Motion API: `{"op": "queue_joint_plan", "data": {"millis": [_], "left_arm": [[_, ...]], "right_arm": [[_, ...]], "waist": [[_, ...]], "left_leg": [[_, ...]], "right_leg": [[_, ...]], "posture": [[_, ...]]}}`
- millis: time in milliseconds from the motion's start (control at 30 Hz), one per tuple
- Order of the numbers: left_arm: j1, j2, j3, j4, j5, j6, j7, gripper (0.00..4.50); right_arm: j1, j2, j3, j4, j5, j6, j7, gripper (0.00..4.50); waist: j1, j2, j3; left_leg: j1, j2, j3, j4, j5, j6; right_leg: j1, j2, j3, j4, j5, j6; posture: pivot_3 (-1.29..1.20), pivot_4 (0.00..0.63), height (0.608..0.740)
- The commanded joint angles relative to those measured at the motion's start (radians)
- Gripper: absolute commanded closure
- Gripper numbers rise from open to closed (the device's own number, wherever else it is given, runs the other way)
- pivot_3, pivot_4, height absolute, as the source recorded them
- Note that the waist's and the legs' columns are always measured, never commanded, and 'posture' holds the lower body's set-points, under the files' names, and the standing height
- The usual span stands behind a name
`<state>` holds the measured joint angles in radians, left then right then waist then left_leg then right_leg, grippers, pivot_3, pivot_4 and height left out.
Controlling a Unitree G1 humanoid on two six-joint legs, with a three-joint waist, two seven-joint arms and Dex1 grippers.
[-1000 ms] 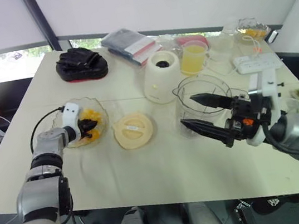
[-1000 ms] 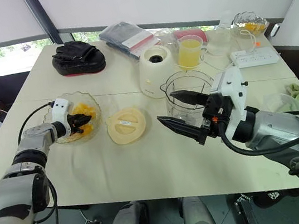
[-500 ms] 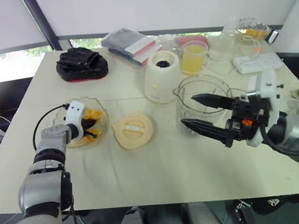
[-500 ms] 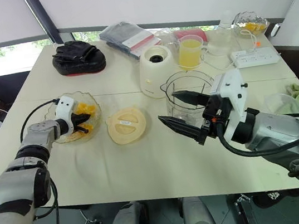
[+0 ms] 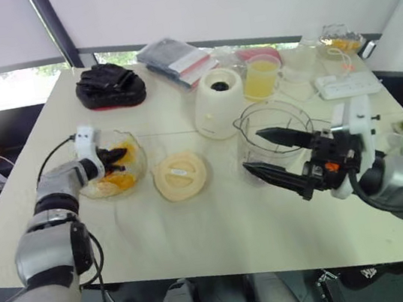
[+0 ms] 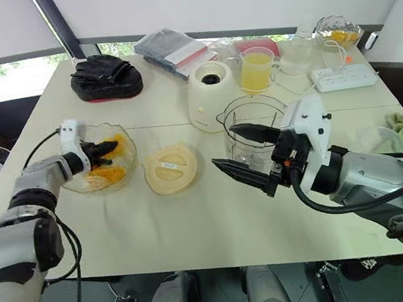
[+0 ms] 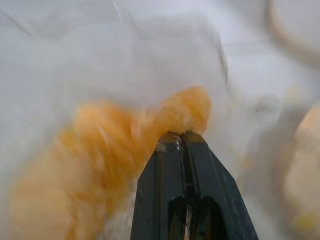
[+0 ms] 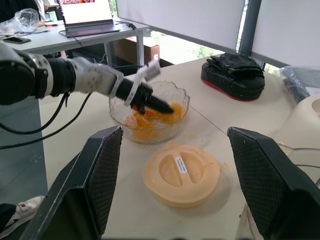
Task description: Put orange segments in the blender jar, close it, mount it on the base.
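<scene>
Orange segments [image 8: 150,120], cream base [image 5: 216,103], pale-yellow lid [image 5: 180,175].

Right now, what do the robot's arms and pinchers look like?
Both arms are chunky silver-grey tubes with black joints. The left gripper and right gripper each have two pointed black fingers on a white wrist block. A thin black cable loops along the left arm.

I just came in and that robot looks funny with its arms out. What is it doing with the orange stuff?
It is picking fruit for blending. Its left pincer has pinched shut on a soft orange segment over the scalloped glass bowl of segments. Its right pincer waits partly open beside the big clear plastic blender jar, which looks empty. The flat pale-yellow round lid lies on the table, and the cream-white blender base stands behind with no jar on it.
</scene>
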<state>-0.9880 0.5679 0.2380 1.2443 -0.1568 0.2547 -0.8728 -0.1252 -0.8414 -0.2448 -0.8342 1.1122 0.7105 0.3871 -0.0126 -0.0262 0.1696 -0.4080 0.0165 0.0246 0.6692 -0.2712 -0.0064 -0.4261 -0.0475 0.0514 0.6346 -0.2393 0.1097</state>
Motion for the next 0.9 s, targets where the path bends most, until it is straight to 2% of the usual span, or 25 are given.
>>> {"op": "queue_joint_plan", "data": {"millis": [33, 200, 367, 467, 600, 900], "left_arm": [[-0.014, 0.024, 0.055, -0.043, -0.067, 0.075, -0.044, 4.44], [0.028, 0.037, 0.046, -0.109, -0.093, 0.133, -0.107, 4.44], [0.103, 0.022, -0.033, -0.185, -0.023, 0.058, -0.091, 4.44], [0.122, 0.024, -0.060, -0.220, -0.011, 0.052, -0.099, 3.55], [0.143, 0.049, -0.084, -0.266, -0.007, 0.045, -0.127, 1.63], [0.112, 0.035, -0.110, -0.232, 0.013, 0.096, -0.109, 1.63]], "right_arm": [[-0.019, 0.006, -0.004, 0.001, -0.005, -0.021, 0.013, 0.98], [-0.034, 0.001, 0.000, 0.018, -0.009, -0.019, 0.034, 0.98], [-0.051, 0.001, 0.007, 0.032, -0.012, -0.015, 0.052, 0.98], [-0.056, 0.002, 0.010, 0.036, -0.014, -0.013, 0.057, 0.98], [-0.056, 0.006, 0.014, 0.033, -0.014, -0.013, 0.055, 0.98], [-0.055, 0.019, 0.030, 0.027, -0.024, -0.015, 0.042, 0.98]], "waist": [[0.000, 0.000, 0.000], [0.000, 0.000, 0.000], [0.001, 0.000, 0.000], [0.002, 0.000, 0.000], [0.002, 0.000, 0.000], [0.001, 0.000, 0.000]], "left_leg": [[0.000, 0.000, 0.000, 0.000, 0.000, 0.000], [0.000, 0.000, 0.000, 0.000, 0.000, 0.000], [0.000, 0.000, 0.000, 0.000, 0.000, 0.000], [0.000, 0.000, 0.000, 0.000, 0.000, 0.000], [0.000, 0.000, 0.000, 0.000, 0.000, 0.000], [0.000, 0.000, 0.000, 0.000, 0.000, 0.000]], "right_leg": [[0.000, 0.000, 0.000, 0.000, 0.000, 0.000], [0.000, 0.000, 0.000, 0.000, 0.000, 0.000], [0.000, 0.000, 0.000, 0.000, 0.000, 0.000], [0.000, 0.000, 0.000, 0.000, 0.000, 0.000], [0.000, -0.001, 0.000, 0.000, 0.000, 0.000], [0.000, -0.001, 0.000, 0.000, 0.000, 0.000]], "posture": [[0.00, 0.150, 0.740], [0.00, 0.150, 0.740], [0.00, 0.150, 0.740], [0.00, 0.150, 0.740], [0.00, 0.150, 0.740], [0.00, 0.150, 0.740]]}}
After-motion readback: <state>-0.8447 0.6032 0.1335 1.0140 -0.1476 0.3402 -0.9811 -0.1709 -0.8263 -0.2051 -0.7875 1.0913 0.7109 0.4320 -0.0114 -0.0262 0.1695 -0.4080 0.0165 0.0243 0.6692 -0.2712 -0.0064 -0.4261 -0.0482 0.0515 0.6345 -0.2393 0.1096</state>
